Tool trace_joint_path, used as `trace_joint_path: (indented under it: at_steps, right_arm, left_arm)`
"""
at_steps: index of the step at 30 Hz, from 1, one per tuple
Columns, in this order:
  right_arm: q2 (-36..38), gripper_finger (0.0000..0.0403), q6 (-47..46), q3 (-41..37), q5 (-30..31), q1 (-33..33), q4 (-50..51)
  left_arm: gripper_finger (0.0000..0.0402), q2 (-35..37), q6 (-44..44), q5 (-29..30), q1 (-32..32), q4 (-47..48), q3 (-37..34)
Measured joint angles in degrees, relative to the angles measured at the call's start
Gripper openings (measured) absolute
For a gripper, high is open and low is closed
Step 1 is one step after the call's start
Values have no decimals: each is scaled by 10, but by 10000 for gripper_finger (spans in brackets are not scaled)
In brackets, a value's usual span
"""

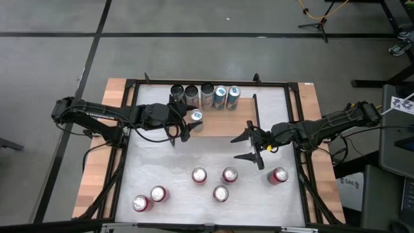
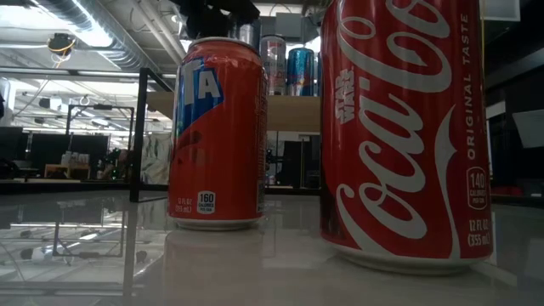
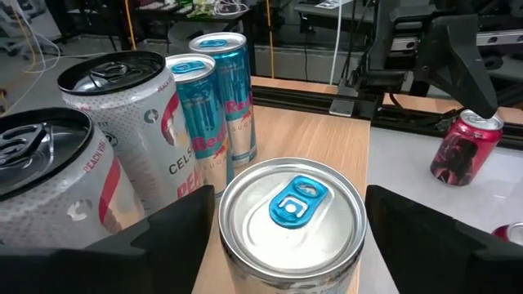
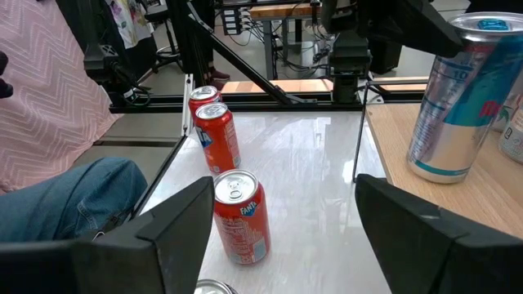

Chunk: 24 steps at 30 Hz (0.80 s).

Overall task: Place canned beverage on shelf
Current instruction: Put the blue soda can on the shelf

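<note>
Jaws of the left gripper (image 1: 188, 125) stand released around a silver, blue-tabbed slim can (image 3: 292, 219) upright on the light wood plank shelf (image 1: 217, 123) at the worktop's far edge; right gripper (image 1: 253, 145) parted, empty, mid-worktop.

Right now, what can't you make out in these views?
- Shelf: its legs don't show in the high view, the plank covers them.
- Low view: two red cans up close block most of the table and both arms.
- Left fingers: either side of the silver can; whether they touch it is hidden below the picture's edge.
- Pink cloth, right wrist view: cut off by the edge.
</note>
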<state>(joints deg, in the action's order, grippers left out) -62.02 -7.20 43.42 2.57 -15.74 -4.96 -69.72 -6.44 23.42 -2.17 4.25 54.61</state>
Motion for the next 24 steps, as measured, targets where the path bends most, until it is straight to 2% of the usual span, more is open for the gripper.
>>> trace_joint_path:
  at_steps: [11, 24]
  right_arm:
    - [0, 287, 0, 0, 0, 0, 0]
    - [0, 287, 0, 0, 0, 0, 2]
  left_arm:
    - [312, 0, 54, 1, 0, -30, 0]
    - [312, 36, 56, 1, -1, -79, -1]
